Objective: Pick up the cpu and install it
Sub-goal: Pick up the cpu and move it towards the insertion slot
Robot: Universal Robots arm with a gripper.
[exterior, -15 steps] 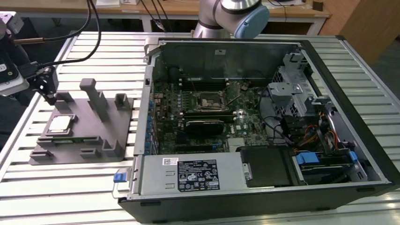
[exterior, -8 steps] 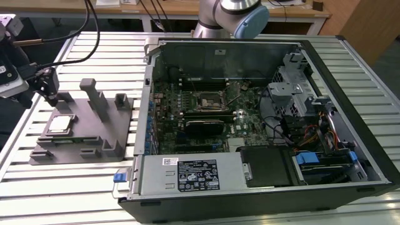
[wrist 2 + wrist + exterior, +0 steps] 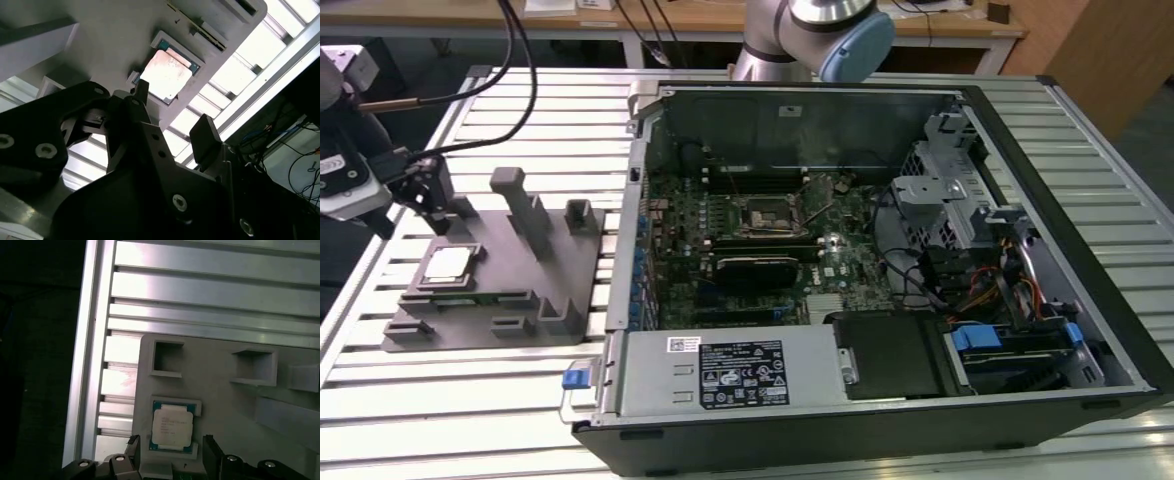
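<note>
So the jaws are spread wide, with nothing held between them. The cpu (image 3: 171,426) sits flat in a shallow square pocket of the grey fixture block (image 3: 225,405), silvery top facing up. In the first wrist view one black fingertip (image 3: 132,442) stands off to one side of the chip and the other to the opposite side, so the gap between the jaws is wider than the cpu itself. The second wrist view shows the same thing from a lower angle: the cpu (image 3: 167,75) lies just past the jaws and lined up with the gap, and as far as I can tell neither one touches it.

In the exterior view the jaws hang just above the fixture block (image 3: 520,290), with the cpu (image 3: 450,265) close below them in its pocket. The block rests on the slatted aluminium worktop (image 3: 454,400).

Well away from the jaws, toward the exterior view's right, there's an open PC case (image 3: 1067,200) lying on its side. Its green motherboard (image 3: 841,270) is exposed, with the square socket (image 3: 765,212) about mid-board. The arm's base (image 3: 814,30) stands beyond the case.
</note>
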